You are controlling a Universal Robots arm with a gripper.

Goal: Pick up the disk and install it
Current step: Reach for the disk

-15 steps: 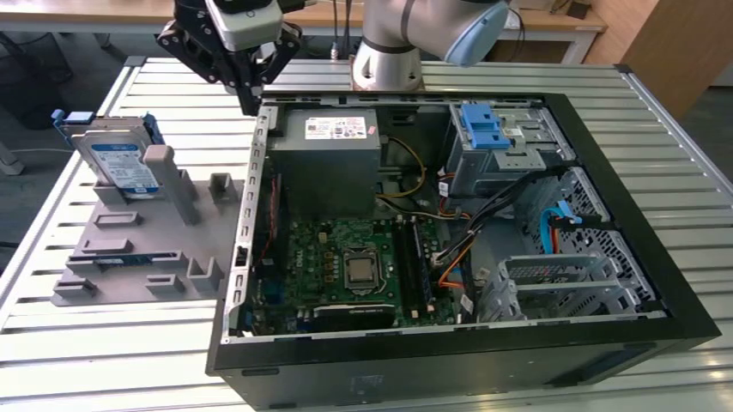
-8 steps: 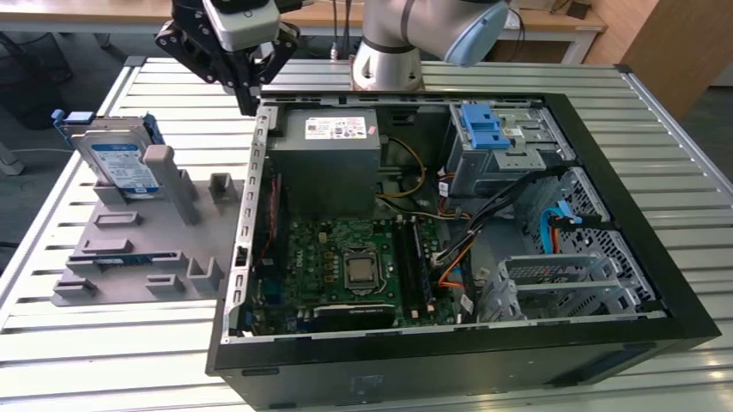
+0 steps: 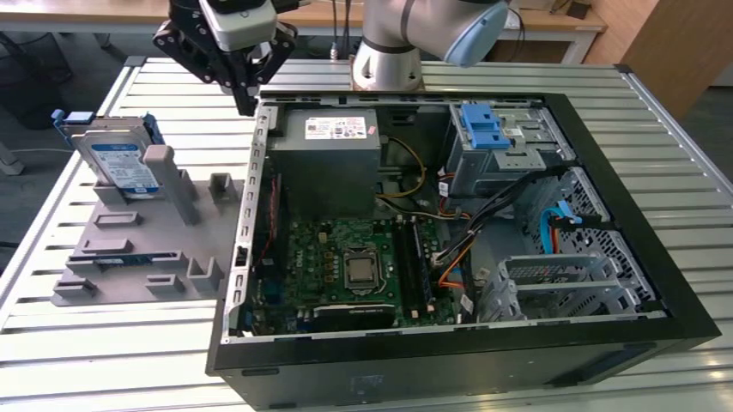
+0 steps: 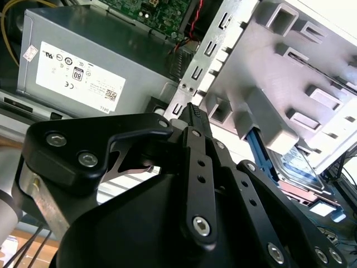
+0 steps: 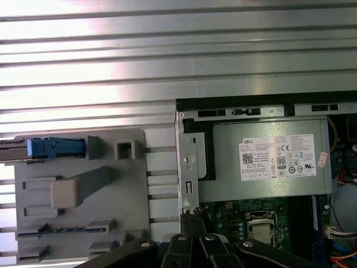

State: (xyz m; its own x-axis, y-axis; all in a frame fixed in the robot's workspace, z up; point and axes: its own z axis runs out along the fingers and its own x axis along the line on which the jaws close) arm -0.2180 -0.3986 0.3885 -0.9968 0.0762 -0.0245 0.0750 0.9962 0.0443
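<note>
While the disk (image 3: pixel 120 163) stands on edge in the grey holder (image 3: pixel 137 257), at the exterior view's left and well apart from the gripper (image 3: pixel 244 101), the empty fingers are pressed together above the computer case (image 3: pixel 647 223) corner. A clean pick likely needs them spread and squared to the blue carrier's edges.

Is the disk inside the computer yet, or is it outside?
Outside. The disk stands on edge in the grey holder, beside the open computer case, not inside it.
</note>
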